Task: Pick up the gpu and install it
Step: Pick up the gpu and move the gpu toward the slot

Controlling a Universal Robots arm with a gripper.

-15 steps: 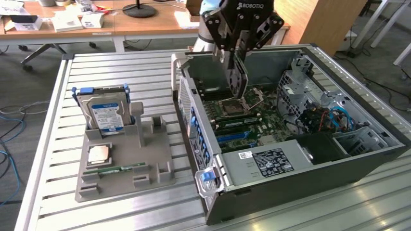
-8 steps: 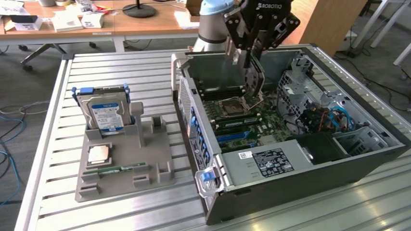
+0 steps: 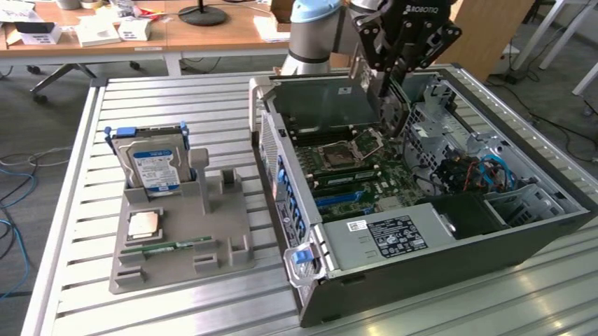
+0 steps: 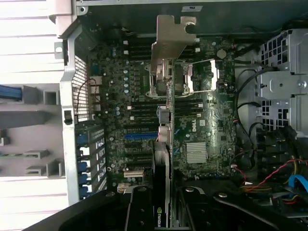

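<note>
Fingers [image 4: 138, 209] clamped on the graphics card [image 4: 163, 159], poised over the motherboard [image 4: 207, 120] inside the open case [image 3: 449, 280]; best squared with the blue slot [image 4: 140, 136], bracket [image 4: 172, 38] kept off the processor socket [image 4: 198, 77].

ROBOTIQ on claw [image 3: 393, 73]; NVIDIA on gpu [image 4: 162, 139] edge; PSU label [image 3: 397, 234] txt too small to read.

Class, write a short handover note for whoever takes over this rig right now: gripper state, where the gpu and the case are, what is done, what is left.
Gripper: shut on the gpu, held edge-on, with its metal bracket at the far end.
Where: gpu hangs over the motherboard of the open computer case.
Done: gpu picked up and brought over the board.
Left: gpu not yet seated in a slot.
</note>
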